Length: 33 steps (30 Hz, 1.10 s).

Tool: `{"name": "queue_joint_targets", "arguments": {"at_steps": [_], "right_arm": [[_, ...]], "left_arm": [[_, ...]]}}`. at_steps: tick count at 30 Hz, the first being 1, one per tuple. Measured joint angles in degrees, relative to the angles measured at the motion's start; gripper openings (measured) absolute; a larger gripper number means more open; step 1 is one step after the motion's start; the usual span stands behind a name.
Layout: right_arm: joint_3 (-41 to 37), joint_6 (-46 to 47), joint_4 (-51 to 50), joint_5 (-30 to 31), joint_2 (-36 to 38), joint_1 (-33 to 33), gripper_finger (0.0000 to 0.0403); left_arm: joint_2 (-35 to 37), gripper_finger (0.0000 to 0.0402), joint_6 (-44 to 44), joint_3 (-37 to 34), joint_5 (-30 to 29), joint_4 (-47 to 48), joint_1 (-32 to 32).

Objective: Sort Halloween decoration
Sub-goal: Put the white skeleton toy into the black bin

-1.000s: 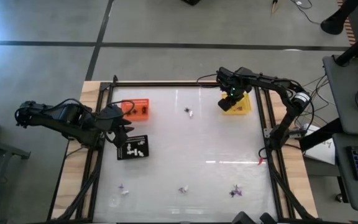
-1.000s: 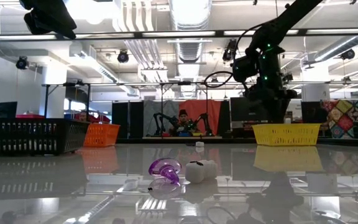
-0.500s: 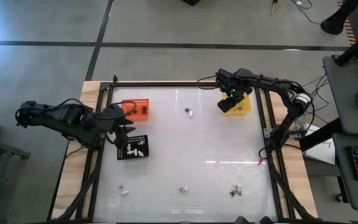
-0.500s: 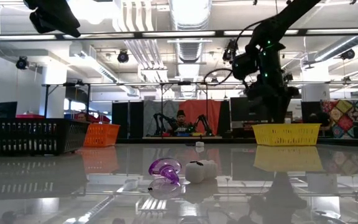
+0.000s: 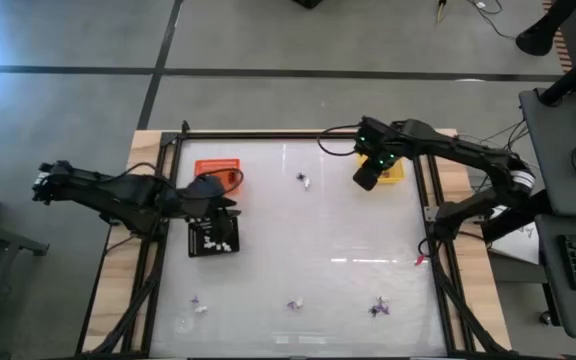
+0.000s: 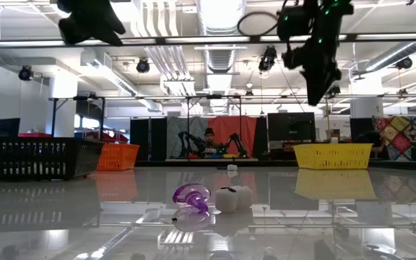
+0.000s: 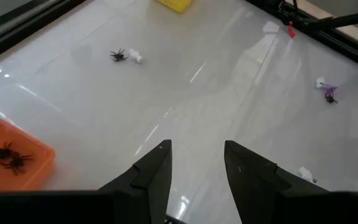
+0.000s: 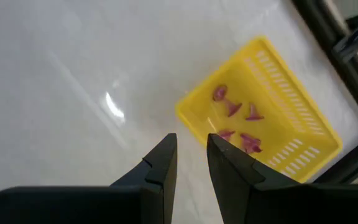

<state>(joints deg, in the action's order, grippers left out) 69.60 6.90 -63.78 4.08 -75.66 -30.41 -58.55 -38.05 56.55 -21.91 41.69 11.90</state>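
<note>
Grey floor (image 5: 68, 40) surrounds the table; ceiling ducts (image 6: 215, 14) run overhead.

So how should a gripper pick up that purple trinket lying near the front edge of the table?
The purple trinket lies low on the glossy table, with a curled loop standing up and a white trinket close beside it. Probably best to come straight down and pinch the raised loop, fingers set clear of the white one.
</note>
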Motion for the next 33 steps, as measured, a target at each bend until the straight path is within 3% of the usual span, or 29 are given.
{"name": "queue_joint_targets", "arguments": {"at_steps": [6,13,21,30,33], "right_arm": [[0.00,1.52,-0.97,-0.77,4.33,1.68,0.0082],[-0.15,2.50,-2.67,-11.36,6.05,2.09,0.0081],[-0.31,8.63,-4.28,-12.03,6.12,3.05,0.0082],[-0.31,19.31,-4.59,-12.04,6.14,12.58,0.0076],[-0.31,22.13,-4.57,-12.04,6.14,17.58,0.0079]], "left_arm": [[-4.22,0.0130,-0.43,0.00,0.94,-4.70,0.00],[-8.11,0.0130,-0.82,0.00,5.24,-9.45,0.00],[-11.70,0.0130,0.41,0.00,11.20,-12.05,0.11],[-13.48,0.0130,5.14,0.00,21.25,-14.71,0.48],[-13.35,0.0130,6.24,0.00,21.87,-14.69,0.83]]}}
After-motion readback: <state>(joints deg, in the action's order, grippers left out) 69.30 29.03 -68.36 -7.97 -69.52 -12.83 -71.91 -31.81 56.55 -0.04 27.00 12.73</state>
